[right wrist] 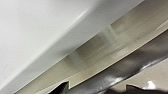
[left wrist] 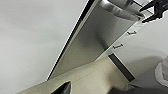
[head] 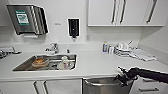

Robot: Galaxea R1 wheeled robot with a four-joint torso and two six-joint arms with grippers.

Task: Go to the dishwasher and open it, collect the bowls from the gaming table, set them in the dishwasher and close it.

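Note:
The dishwasher sits under the white counter, with a brushed steel front and a horizontal bar handle along its top. My right arm reaches in from the right. The right gripper is at the handle's right end. In the left wrist view the right gripper stands open just past the end of the handle. In the right wrist view the dark shiny handle runs across just beyond the open right gripper. The left gripper hangs low beside the dishwasher front. The bowls and the gaming table are out of view.
A steel sink holding dishes and a tap lie left of the dishwasher. A towel dispenser and a soap dispenser hang on the wall. Bottles and stacked items stand at the counter's back right. White drawers are right of the dishwasher, white cabinet doors left of it.

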